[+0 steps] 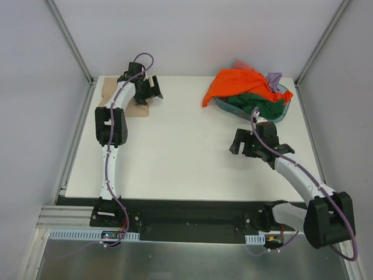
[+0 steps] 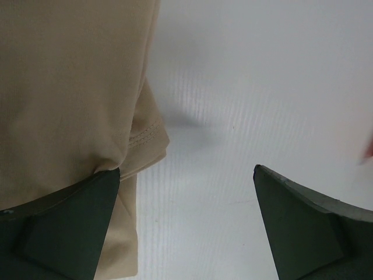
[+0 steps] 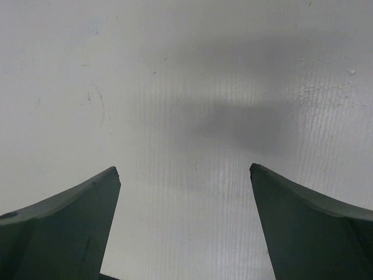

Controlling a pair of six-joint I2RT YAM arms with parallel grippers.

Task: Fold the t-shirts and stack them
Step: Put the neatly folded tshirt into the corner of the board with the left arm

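A folded tan-beige t-shirt (image 1: 133, 108) lies at the table's far left, partly under my left arm. It fills the left of the left wrist view (image 2: 70, 87). My left gripper (image 1: 152, 90) (image 2: 186, 169) is open and empty at the shirt's right edge, its left finger (image 2: 70, 221) over the cloth. An orange t-shirt (image 1: 233, 84) drapes over the basin, with a dark green one (image 1: 259, 105), a lilac one (image 1: 274, 77) and a pinkish red one (image 1: 242, 64). My right gripper (image 1: 240, 144) (image 3: 183, 168) is open and empty over bare table, in front of the basin.
The teal translucent basin (image 1: 282, 112) stands at the far right corner of the white table (image 1: 186, 157). Grey walls and metal frame posts close in the left, back and right sides.
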